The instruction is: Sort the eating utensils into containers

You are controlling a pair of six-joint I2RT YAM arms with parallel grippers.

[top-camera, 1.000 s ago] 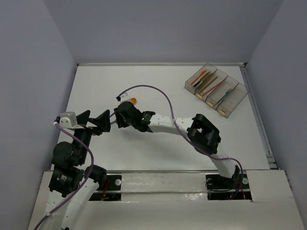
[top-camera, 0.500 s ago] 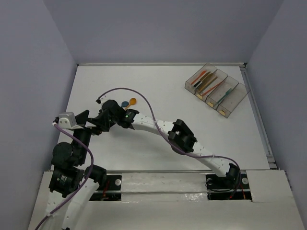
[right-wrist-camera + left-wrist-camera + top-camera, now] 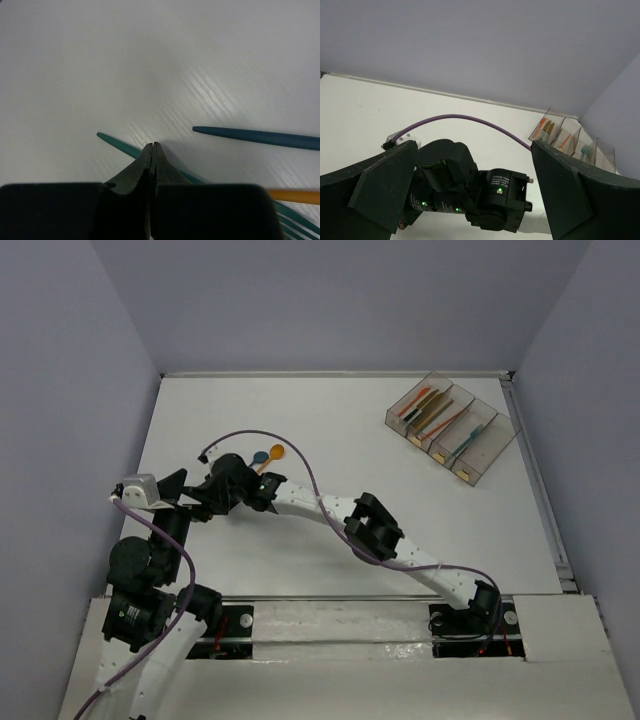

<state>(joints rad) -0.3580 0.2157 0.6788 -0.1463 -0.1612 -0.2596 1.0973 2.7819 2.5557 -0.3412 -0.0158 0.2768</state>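
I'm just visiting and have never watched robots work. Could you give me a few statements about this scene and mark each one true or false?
1. The right gripper is shut. True.
2. The left gripper is shut too. False: its fingers stand wide apart.
3. The containers hold nothing. False: several utensils already lie in them.
4. An orange-bowled spoon lies on the table. True.
5. A teal handle lies right at the right gripper's tips. True.
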